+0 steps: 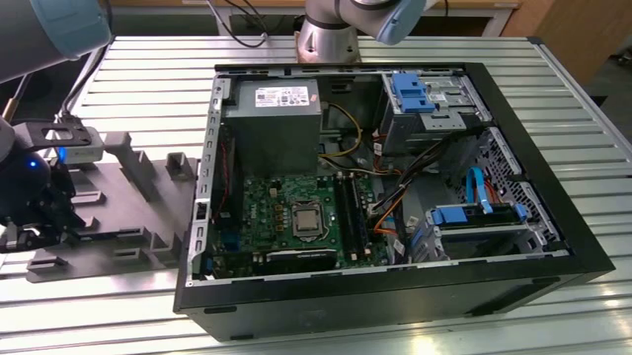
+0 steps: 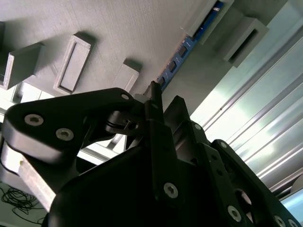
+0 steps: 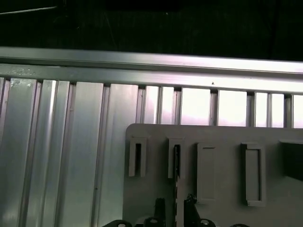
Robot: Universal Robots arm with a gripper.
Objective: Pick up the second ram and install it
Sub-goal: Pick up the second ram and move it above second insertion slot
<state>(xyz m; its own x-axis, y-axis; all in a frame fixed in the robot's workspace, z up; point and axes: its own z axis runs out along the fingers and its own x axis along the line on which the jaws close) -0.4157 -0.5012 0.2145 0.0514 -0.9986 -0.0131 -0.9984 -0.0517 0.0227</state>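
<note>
Slatted aluminium table (image 1: 148, 66) carries an open computer case (image 1: 395, 299). At nine o'clock from that case in the exterior view lies the grey holder tray (image 1: 123, 218), with the arm's wrist hanging over the tray's nine o'clock end.

The second ram (image 2: 181, 53) stands on its long edge in the tray's slotted posts, not yet lifted. In the second wrist view its dark-blue board runs straight away from the gripper (image 2: 165, 98), so the stick's long axis lies along the gap between the fingers rather than across it. The first wrist view gives the same thing edge-on: the ram shows as a thin dark line (image 3: 176, 184) leading out of a post and passing between the two fingertips (image 3: 160, 206).

The fingers stand parted, one to each flat face of the board. They seem not to be touching it, though the near end of the stick is hidden behind the finger bodies, so that is not certain. By my reading, what matters here is that the board sits roughly centred in that gap, flat faces facing the pads.

The black memory slots (image 1: 353, 214) lie inside the case, about three o'clock from the wrist in the exterior view and well apart from it, running twelve to six.
</note>
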